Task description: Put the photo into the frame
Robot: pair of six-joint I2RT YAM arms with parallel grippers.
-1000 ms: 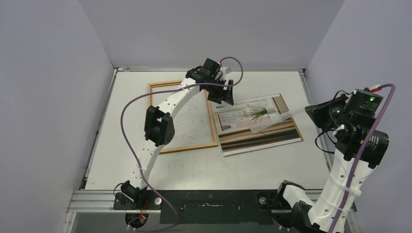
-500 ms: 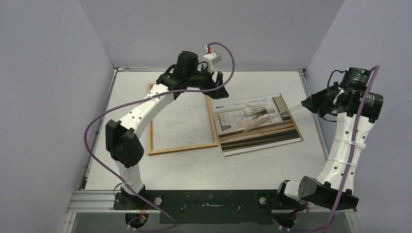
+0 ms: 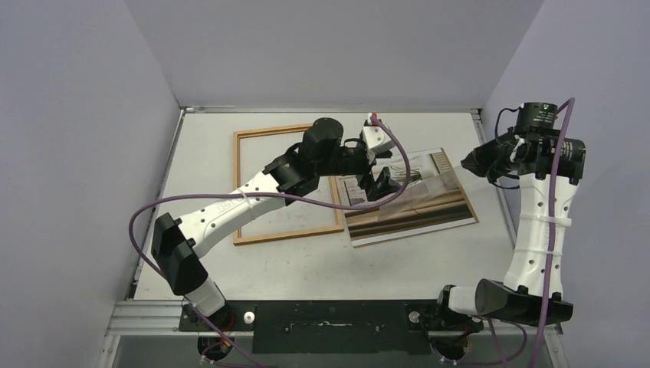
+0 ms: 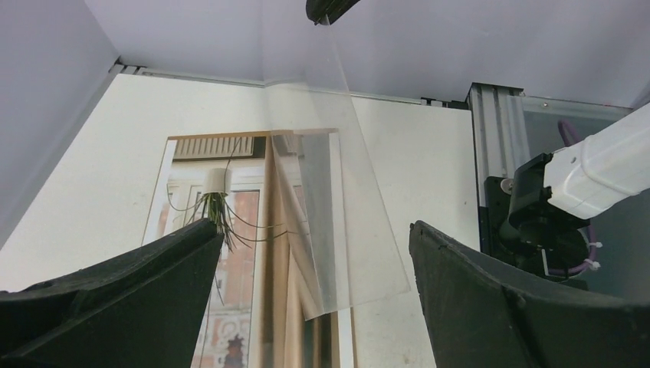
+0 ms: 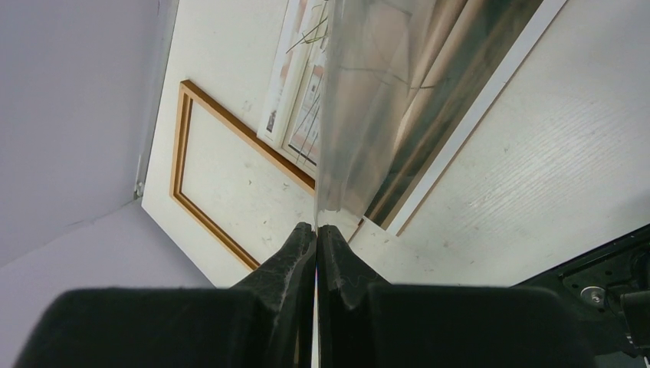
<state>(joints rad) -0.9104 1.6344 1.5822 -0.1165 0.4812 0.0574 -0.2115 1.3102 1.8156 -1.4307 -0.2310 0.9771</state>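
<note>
Overhead and both wrist views share the photo (image 3: pixel 414 217).

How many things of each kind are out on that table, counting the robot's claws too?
wooden frame: 1
photo: 1
clear sheet: 1
claws: 2 (left claw, right claw)
Total: 5

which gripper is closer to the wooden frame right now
Left. The left gripper hovers open over the left part of the photo, beside the right rail of the frame. The right gripper is beyond the photo's far right corner, pinching a clear sheet.
</note>
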